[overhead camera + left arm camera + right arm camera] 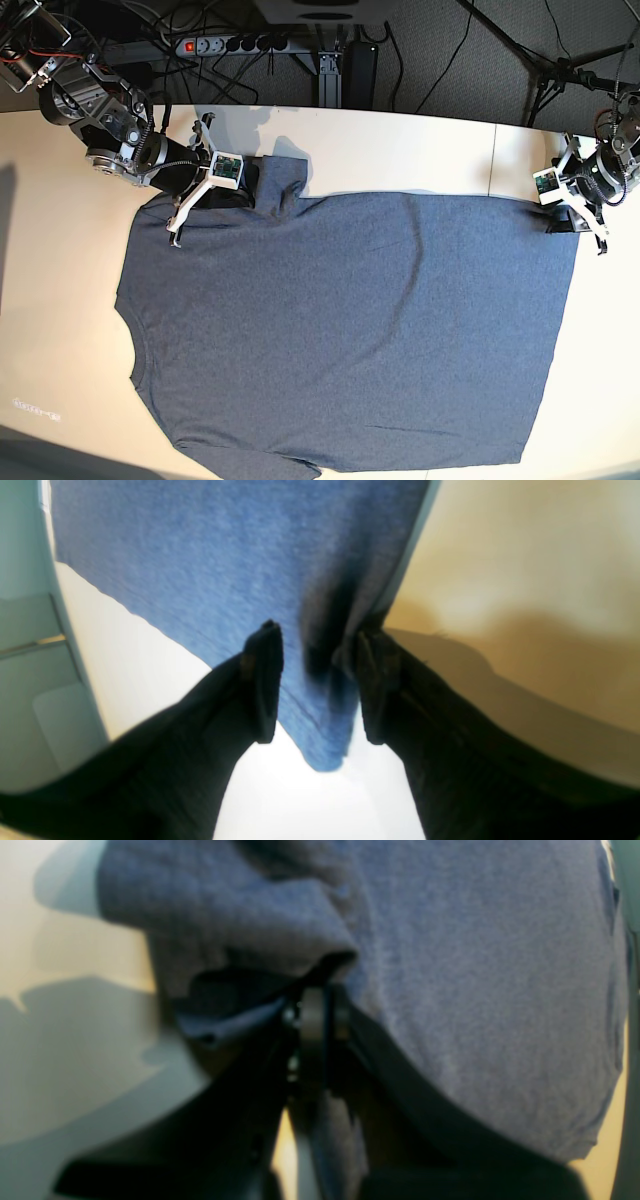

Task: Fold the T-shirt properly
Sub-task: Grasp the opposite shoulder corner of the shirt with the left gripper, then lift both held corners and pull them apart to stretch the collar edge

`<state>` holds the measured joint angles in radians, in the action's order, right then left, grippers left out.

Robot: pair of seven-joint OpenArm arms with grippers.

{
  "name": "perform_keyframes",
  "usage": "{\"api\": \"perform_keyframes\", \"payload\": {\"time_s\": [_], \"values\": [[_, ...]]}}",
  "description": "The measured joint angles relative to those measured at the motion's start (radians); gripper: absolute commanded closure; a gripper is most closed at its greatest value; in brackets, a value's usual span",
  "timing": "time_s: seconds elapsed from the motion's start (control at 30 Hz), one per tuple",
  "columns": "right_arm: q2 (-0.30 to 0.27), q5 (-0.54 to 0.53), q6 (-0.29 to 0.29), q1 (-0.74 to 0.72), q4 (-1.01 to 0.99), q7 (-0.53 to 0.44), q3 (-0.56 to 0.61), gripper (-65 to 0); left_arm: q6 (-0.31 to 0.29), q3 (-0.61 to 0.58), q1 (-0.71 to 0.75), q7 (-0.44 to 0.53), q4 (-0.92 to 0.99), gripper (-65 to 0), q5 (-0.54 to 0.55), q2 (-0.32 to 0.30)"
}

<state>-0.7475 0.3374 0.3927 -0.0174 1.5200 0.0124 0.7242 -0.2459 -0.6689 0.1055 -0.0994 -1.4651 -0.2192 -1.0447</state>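
The slate-blue T-shirt [350, 330] lies spread flat on the pale table [60, 300], plain side up, neck to the left and hem to the right. My right gripper [252, 180] is at the far sleeve. In the right wrist view the gripper [315, 1015] is shut on a bunched fold of the shirt [475, 965]. My left gripper [555, 218] is at the far hem corner. In the left wrist view the gripper [320, 685] has its fingers apart, with the shirt's corner [200, 555] lying between them.
A power strip [250, 43], cables and stand legs lie beyond the table's far edge. Bare table shows along the far side [420, 150] and to the left of the shirt. The shirt's near side reaches the frame's bottom edge.
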Motion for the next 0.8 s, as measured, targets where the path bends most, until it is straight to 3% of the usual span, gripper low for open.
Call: {"api": "perform_keyframes", "payload": {"time_s": [0.27,0.5,0.53,0.8], "values": [[0.0,0.0,0.0,0.0,0.0,0.002,0.0,0.0,0.021,-0.07,-0.056,0.076,0.068,-28.3,-0.063,-0.002],[0.0,0.0,0.0,0.0,0.0,0.002,0.0,0.0,0.019,-0.077,-0.053,0.098,0.08,-1.4,-0.085,0.0],[0.0,0.0,0.0,0.0,0.0,0.002,0.0,0.0,0.019,-0.077,-0.053,0.101,0.081,0.0,-0.085,0.0],[0.0,0.0,0.0,0.0,0.0,0.002,0.0,0.0,0.02,-0.077,-0.053,0.127,0.086,0.0,-0.104,0.0]]}}
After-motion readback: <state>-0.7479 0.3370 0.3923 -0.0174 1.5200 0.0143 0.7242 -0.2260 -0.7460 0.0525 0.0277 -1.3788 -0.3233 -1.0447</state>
